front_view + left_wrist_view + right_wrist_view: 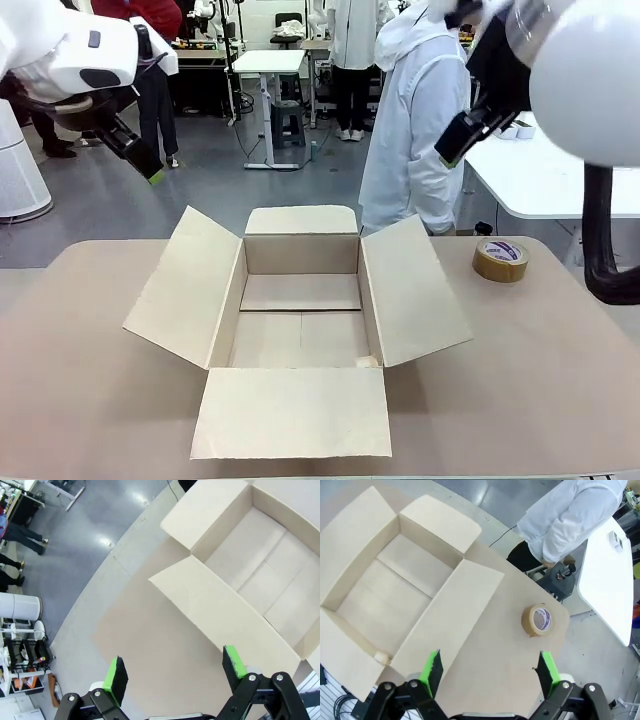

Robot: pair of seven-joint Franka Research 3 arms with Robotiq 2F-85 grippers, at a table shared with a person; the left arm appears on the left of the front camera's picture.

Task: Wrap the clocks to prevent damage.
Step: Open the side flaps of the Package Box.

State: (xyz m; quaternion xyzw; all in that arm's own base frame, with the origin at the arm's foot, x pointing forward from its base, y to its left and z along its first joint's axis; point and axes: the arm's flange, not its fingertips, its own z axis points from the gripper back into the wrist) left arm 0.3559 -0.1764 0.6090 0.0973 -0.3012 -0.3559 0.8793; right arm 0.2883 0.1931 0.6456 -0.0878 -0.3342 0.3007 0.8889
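Nearest the front camera lay the near flap (290,410) of an open cardboard box (300,255), folded outward above the table (80,400). The other three flaps splayed outward. The box was plain, matte, pale brown board with crisp fold lines. Its floor was made of two inner flaps meeting at a straight seam that ran left to right. No print could be seen on it. The table had a smooth tan top with rounded corners. To the right of the box, near the right flap but not touching it, a tape roll (500,260) of glossy brown tape lay flat on its side. Its core carried a white label with purplish print too small to read. From the right wrist camera the roll (537,620) sat by the table's edge, to the right of the box (385,595). The left gripper (150,165) hung high above the table's left side. In its wrist view the left gripper (174,660) had its black fingers spread wide, green pads (115,677) facing each other, with bare tabletop and a box flap (225,615) below. The right gripper (455,140) was raised at upper right. In its wrist view the right gripper (490,657) also stood wide apart and held nothing. A person (410,130) in a white coat stood at the far side, beside a white table (550,180).
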